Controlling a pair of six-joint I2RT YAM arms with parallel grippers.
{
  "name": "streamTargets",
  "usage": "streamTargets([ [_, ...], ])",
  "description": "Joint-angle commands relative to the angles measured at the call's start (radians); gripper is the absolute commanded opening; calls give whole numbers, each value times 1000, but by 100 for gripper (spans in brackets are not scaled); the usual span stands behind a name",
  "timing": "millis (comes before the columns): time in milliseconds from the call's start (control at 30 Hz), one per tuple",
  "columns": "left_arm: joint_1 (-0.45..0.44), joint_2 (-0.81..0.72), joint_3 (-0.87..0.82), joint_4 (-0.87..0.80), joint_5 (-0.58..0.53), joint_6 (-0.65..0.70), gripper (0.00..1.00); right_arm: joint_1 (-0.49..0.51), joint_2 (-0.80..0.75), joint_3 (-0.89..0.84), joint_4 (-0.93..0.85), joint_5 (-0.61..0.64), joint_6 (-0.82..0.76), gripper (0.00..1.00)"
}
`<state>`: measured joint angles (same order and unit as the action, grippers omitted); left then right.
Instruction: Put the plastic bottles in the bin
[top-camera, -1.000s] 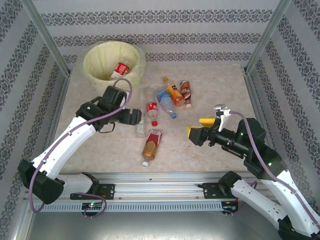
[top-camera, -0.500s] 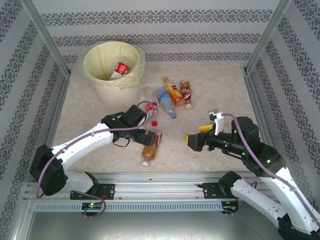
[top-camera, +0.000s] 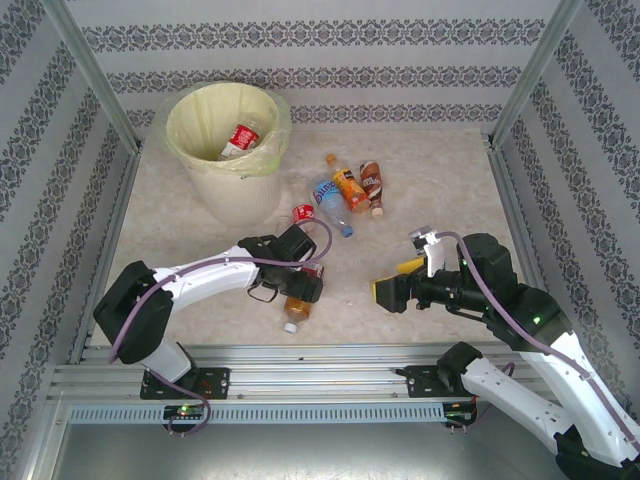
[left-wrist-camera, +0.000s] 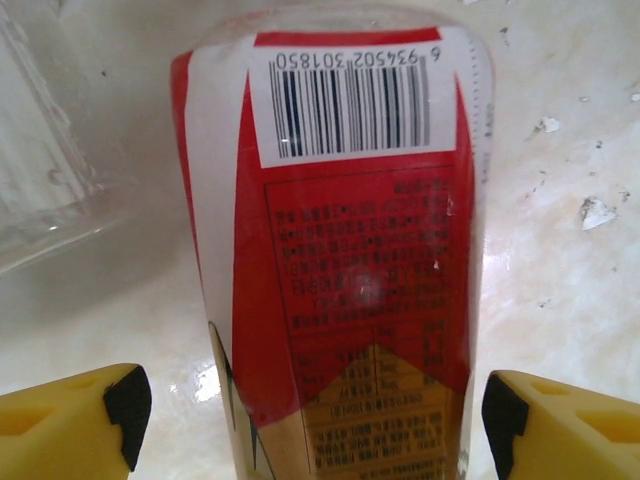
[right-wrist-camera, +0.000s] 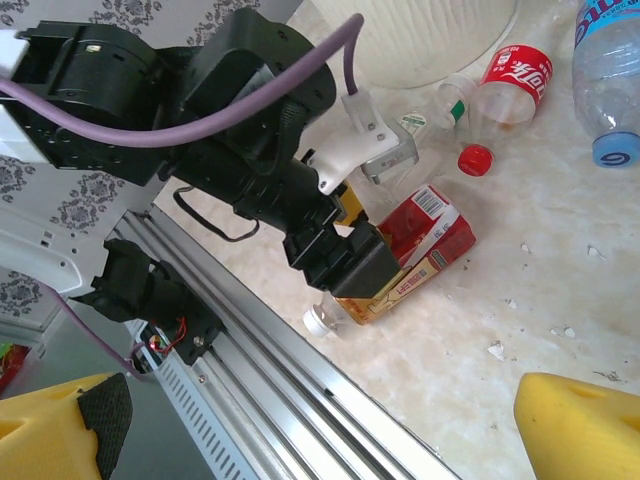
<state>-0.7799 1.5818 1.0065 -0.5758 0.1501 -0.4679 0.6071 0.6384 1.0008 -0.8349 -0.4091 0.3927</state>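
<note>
The left gripper has swung down over the red-and-gold-labelled clear plastic bottle, jaws spread astride it, square across its long axis.

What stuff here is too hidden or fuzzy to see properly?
Top view: the left gripper covers most of the red-labelled bottle.
Left wrist view: that bottle's cap end runs off the bottom edge, and its small print is too blurred to read.
Top view: the bin wall hides its bottom, so bottles lying there cannot be counted.
Right wrist view: the top edge cuts off the blue-capped bottle.
</note>
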Motion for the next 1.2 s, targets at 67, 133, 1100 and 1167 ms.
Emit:
streamTargets([
  [67, -24, 47, -10, 45, 3, -32, 83, 11, -5, 9, 9, 1, -10, 98],
  [133, -25, 57, -12, 51, 4, -32, 83, 11, -8, 4, 11, 2, -6, 98],
  [1100, 8, -95, 215, -84, 98, 44, 67, 11, -109, 27, 270, 64, 38, 98],
  [1167, 22, -105, 250, -110, 100, 48, 67, 11, -118, 34, 307, 75, 34, 98],
])
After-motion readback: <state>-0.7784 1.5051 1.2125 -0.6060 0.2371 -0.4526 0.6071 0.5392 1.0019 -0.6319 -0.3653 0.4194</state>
